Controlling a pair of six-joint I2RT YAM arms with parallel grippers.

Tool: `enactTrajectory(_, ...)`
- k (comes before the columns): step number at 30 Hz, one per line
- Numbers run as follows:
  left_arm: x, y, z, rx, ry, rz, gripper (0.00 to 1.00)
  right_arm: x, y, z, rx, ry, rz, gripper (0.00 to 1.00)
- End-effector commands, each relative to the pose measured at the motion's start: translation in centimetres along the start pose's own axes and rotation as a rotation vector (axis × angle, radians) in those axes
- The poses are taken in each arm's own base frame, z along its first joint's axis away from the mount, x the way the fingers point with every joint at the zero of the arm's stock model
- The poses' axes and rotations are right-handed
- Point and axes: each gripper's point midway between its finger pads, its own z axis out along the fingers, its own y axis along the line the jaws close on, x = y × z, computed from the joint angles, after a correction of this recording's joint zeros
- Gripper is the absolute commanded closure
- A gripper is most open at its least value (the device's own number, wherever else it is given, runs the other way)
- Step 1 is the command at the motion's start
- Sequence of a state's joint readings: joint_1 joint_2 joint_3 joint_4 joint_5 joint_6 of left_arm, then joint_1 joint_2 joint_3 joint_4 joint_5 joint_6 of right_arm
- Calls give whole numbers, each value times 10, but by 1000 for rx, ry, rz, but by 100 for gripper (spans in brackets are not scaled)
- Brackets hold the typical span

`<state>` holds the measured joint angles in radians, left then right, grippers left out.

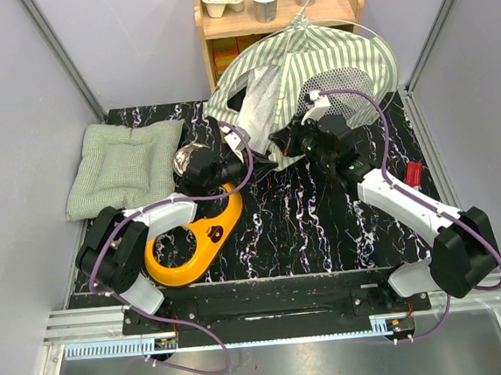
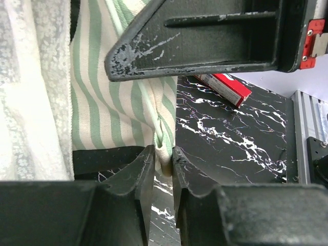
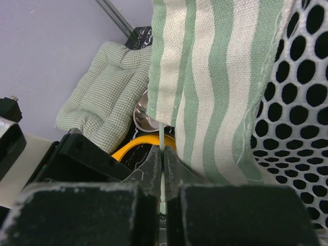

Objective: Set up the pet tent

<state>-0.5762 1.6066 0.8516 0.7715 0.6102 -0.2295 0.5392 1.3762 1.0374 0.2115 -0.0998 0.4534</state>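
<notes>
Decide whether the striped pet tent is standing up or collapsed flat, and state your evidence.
Standing up. The pet tent rises as a dome, its striped roof arching to a peak above the mesh panel.

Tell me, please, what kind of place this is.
Probably a robot test cell in a laboratory, dressed as a pet corner. The signs are plain grey partition walls on an aluminium frame, a black marbled table, and a pet tent beside a cushion.
</notes>
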Motion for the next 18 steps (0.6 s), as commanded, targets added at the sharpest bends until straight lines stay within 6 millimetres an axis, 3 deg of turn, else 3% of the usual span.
enactTrajectory(1, -55, 4, -6, -8, -112, 86, 74, -34, -19, -3, 75, -112, -44, 100)
enactTrajectory(5, -56, 5, -8, -5, -93, 96, 74, -35, -19, 0, 70, -107, -47, 100)
enactTrajectory(11, -54, 0, -8, 29, -79, 96, 100, -36, -17, -1, 65, -107, -42, 100)
enactTrajectory(13, -57, -4, -8, 43, -78, 98, 100, -35, -18, 0, 68, -102, -45, 100)
enactTrajectory(15, -58, -5, -7, 53, -66, 99, 91, -33, -19, -1, 74, -93, -50, 100)
enactTrajectory(16, -60, -5, -6, 56, -61, 102, 79, -33, -20, -1, 77, -91, -55, 100)
enactTrajectory(18, -63, -3, -5, 50, -54, 105, 72, -33, -20, -2, 80, -89, -57, 100)
